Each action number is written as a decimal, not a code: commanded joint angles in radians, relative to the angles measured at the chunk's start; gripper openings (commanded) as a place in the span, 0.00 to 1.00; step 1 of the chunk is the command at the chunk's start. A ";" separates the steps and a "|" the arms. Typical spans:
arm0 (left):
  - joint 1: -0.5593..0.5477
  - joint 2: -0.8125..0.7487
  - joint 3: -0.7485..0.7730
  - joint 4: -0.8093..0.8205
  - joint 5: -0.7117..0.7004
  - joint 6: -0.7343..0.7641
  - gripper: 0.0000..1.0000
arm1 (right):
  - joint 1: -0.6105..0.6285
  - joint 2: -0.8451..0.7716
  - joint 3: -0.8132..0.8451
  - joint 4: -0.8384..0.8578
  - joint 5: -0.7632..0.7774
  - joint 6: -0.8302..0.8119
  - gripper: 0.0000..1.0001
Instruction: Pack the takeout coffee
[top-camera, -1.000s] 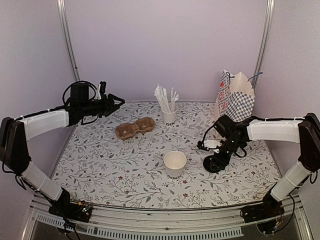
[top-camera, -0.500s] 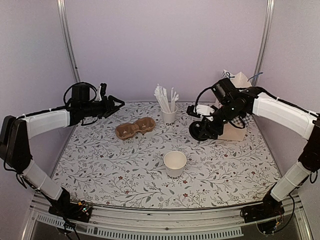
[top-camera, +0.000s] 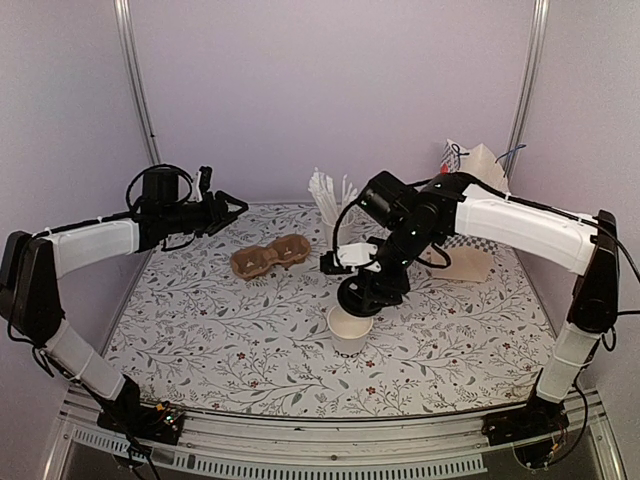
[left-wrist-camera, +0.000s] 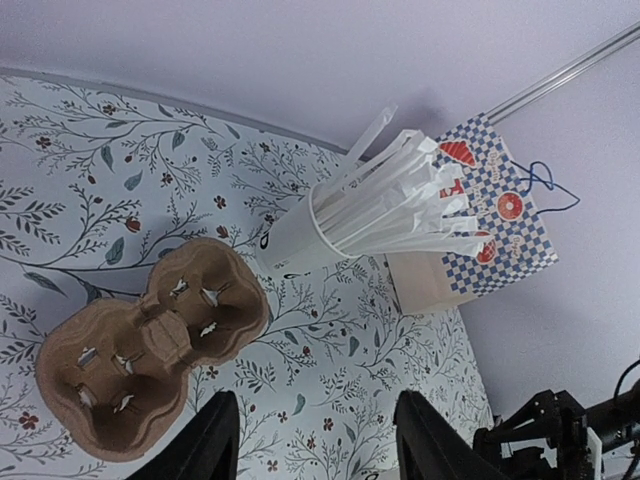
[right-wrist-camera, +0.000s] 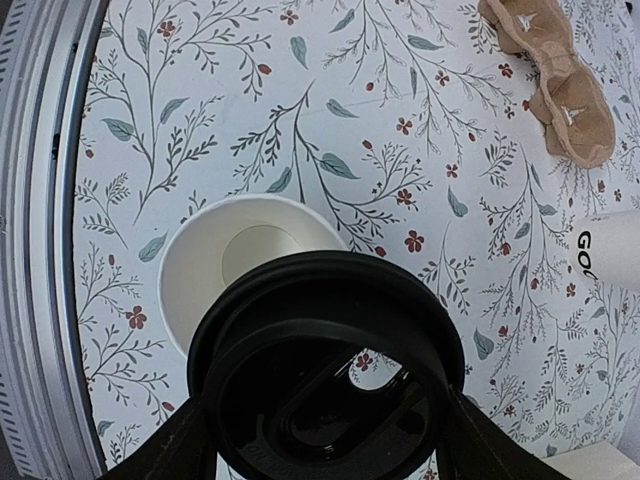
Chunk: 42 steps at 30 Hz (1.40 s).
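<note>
The takeout coffee cup (top-camera: 350, 328) is a small white paper cup standing open and empty near the table's middle, also in the right wrist view as the cup (right-wrist-camera: 240, 265). Its round black lid (top-camera: 372, 290) hangs just above and slightly behind the cup's rim, apart from it. My right gripper (top-camera: 373, 283) is shut on the lid (right-wrist-camera: 325, 370), one finger on each side of its rim. My left gripper (top-camera: 235, 205) hovers at the back left, open and empty, above the table near the carrier; its fingers (left-wrist-camera: 205, 440) frame bare tablecloth.
A brown pulp cup carrier (top-camera: 270, 258) lies left of centre at the back, also the carrier (left-wrist-camera: 150, 350). A white cup of straws (top-camera: 338, 232) stands behind the coffee cup. A checkered paper bag (top-camera: 482, 165) stands at the back right, partly behind my right arm.
My right arm has swung from the table's right side, past the bag, to the centre with the black lid, which now hangs over the open cup. The left arm has not moved.
</note>
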 joint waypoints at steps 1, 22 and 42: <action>0.013 -0.035 0.007 0.003 0.004 0.010 0.56 | 0.022 0.073 0.083 -0.083 0.027 -0.011 0.66; 0.016 -0.071 0.009 0.003 0.012 0.011 0.56 | 0.088 0.212 0.209 -0.193 0.063 0.007 0.66; 0.017 -0.062 0.005 0.003 0.007 0.011 0.56 | 0.110 0.224 0.219 -0.184 0.046 0.020 0.67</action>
